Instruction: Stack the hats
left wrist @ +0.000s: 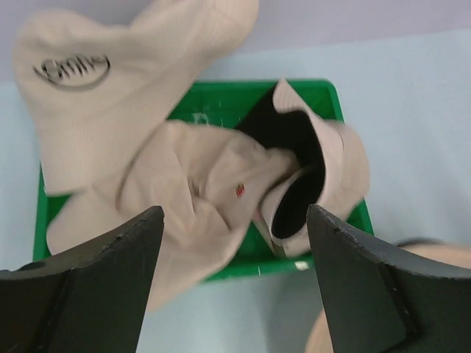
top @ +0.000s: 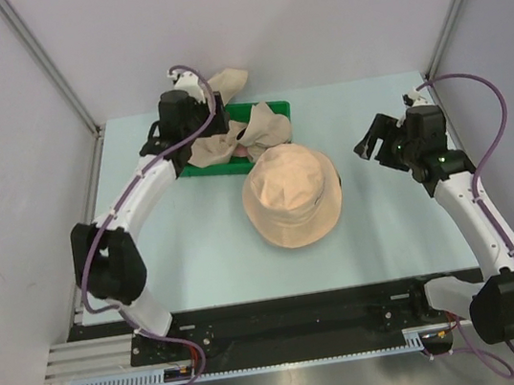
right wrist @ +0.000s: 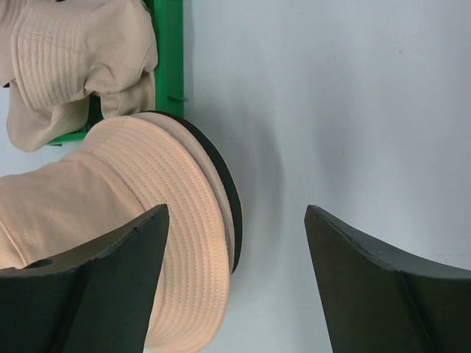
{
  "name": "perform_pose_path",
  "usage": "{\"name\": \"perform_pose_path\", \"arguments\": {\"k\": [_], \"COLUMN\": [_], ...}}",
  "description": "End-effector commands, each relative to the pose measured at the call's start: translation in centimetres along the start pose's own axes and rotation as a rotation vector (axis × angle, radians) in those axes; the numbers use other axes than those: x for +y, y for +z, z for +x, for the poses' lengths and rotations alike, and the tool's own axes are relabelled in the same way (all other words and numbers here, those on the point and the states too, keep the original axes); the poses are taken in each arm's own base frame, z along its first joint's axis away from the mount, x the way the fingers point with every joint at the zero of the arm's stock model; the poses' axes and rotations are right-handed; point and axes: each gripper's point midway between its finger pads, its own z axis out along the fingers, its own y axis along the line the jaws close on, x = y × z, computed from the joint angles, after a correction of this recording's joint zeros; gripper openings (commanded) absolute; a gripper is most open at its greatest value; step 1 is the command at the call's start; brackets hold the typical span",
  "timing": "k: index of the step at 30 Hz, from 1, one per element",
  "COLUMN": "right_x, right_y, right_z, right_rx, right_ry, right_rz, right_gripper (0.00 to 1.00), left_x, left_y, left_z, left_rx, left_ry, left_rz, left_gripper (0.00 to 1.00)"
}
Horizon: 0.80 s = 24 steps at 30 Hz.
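**Hat on the table**: crown up, brim spread, mid-table, just near and right of the green tray. The right wrist view shows a black edge under the brim. Whether one hat or several lie here cannot be told

**Hats in the tray:** at least three, all crumpled. The logo hat drapes over the far-left rim, the creased hat lies in the middle, and the black-lined hat lies at the right with its inner side showing

**Left gripper**: fingers spread and holding nothing, poised above the creased hat

**Right gripper**: fingers spread and empty, right of the hat on the table and clear of its brim

**Step in hand (judged):** fetching the next hat from the tray. The stack is barely begun, with most hats not yet moved

**Next move calls for:** the left gripper to descend and pinch one layer of the creased hat only, lift it clear of its neighbours, and set it crown up over the hat on the table. The floppy cloth is likely to sag or drag a second hat along
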Motion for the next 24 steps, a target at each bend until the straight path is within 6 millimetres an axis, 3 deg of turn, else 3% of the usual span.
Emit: {"name": "perform_pose_path", "arguments": {"k": [1,2,3,4,5,8,10,16,18,19,24], "right_x": [2.2,2.2,2.1,2.2,2.1,2.4,2.9,3.6,3.9,4.1,5.0], "right_y": [-0.4,0.0,0.2,0.3,0.9,1.7,2.1,4.2,4.6,4.6,5.1], "right_z": [-3.5,-3.4,-3.5,-3.8,-3.6,-3.9,-3.9,-3.3,-3.4,-3.6,-3.3], "right_rx": [-0.093,-0.082,-0.08,-0.084,-0.07,-0.061,-0.05,0.021,0.034,0.034,0.057], "right_ry": [-0.008,-0.007,-0.003,-0.003,-0.001,0.015,0.023,0.034,0.031,0.027,0.022], "right_rz": [-0.061,-0.06,-0.054,-0.057,-0.054,-0.063,-0.08,-0.118,-0.122,-0.125,-0.144], "right_gripper": [0.79,0.8,0.8,0.79,0.8,0.8,0.8,0.79,0.79,0.79,0.79], "left_x": [1.6,1.3,1.7,2.3,2.2,4.9,7.4,9.7,10.7,10.4,10.9], "left_y": [4.3,4.9,5.8,8.3,8.5,10.1,9.9,11.5,12.1,12.4,14.5], "left_z": [-3.7,-5.3,-5.4,-3.0,-4.8,-4.5,-4.9,-7.6,-7.6,-8.5,-8.0], "left_rx": [-0.07,-0.084,-0.069,-0.003,-0.02,-0.024,-0.043,-0.176,-0.198,-0.237,-0.267], "left_ry": [0.123,0.141,0.171,0.186,0.185,0.223,0.194,0.192,0.197,0.2,0.178], "left_rz": [-0.087,-0.089,-0.106,-0.123,-0.134,-0.261,-0.374,-0.408,-0.434,-0.409,-0.332], "left_gripper": [0.84,0.84,0.84,0.85,0.85,0.87,0.89,0.95,1.0,1.0,1.0]}}
